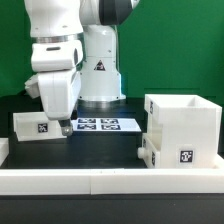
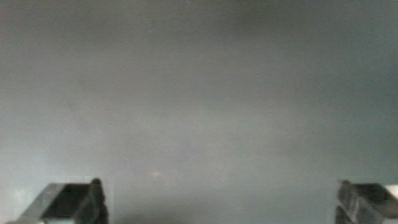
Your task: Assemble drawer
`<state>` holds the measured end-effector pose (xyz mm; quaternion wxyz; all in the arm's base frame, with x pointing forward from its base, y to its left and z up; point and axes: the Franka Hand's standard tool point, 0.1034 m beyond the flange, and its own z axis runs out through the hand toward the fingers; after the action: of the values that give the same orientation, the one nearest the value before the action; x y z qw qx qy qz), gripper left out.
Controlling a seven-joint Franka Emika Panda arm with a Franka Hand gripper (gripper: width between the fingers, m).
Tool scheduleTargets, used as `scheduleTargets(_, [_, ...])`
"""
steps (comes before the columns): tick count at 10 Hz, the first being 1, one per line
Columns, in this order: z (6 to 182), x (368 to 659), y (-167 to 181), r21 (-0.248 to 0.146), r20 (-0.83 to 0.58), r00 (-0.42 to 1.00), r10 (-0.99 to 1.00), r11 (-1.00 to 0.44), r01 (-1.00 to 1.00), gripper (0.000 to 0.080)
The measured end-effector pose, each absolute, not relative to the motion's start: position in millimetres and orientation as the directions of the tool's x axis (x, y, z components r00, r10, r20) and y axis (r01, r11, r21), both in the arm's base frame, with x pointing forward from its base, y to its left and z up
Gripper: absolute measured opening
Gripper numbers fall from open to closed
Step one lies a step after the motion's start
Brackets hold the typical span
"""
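- Exterior view: the white arm rises from the far edge of the tabletop and bends down toward the edge on the exterior view's left.
- An open-topped drawer box sits by the near corner on the exterior view's right, with a smaller tagged drawer part against its front.
- A marker board lies mid-table.
- A tagged drawer part stands near the exterior view's left edge, just beside the gripper.
- Wrist view: the fingers are spread wide, with nothing between them.
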<state>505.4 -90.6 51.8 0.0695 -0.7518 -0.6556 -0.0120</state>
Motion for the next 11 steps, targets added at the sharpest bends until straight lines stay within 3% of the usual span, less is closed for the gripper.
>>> scheduleTargets(6, [51.2, 502.5, -90.1, -0.123, 0.082, 0.523, 0.849, -0.512, 0.85, 0.0648])
scheduleTargets(11, [66.4, 444.3, -113.1, -0.085, 0.077, 0.826, 0.559, -0.821, 0.564, 0.0648])
